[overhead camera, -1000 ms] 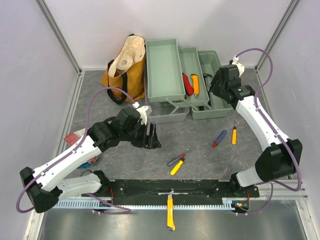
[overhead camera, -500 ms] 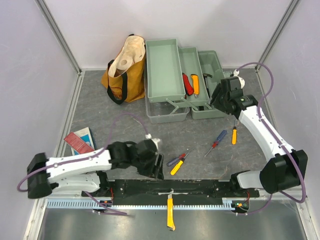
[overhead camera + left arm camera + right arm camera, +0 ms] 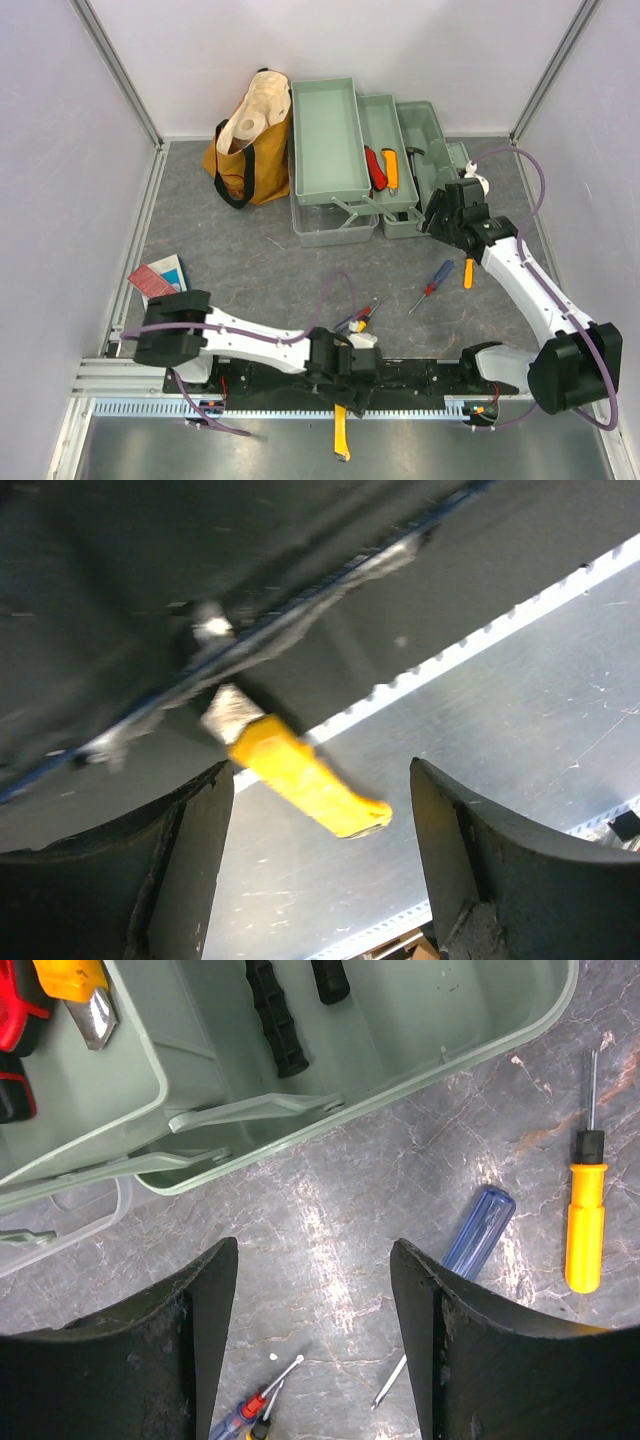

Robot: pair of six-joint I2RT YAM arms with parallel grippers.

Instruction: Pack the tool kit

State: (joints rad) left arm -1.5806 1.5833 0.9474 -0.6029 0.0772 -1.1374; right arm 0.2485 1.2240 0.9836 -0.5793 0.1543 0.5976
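L: my left gripper (image 3: 320, 780) fingers apart, over the yellow-handled tool (image 3: 335, 805) at the near rail (nothing clamped) | R: my right gripper (image 3: 315, 1250) fingers apart, empty, just beside the toolbox (image 3: 325, 140) | toolbox: far side, trays folded out | blue-handled screwdriver (image 3: 478, 1232), orange screwdriver (image 3: 585, 1210): loose on the table

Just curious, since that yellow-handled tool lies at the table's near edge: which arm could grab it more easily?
Left. The left gripper hovers open right above the yellow-handled tool, which shows between its fingers. The right gripper is far off beside the toolbox, over the blue screwdriver.
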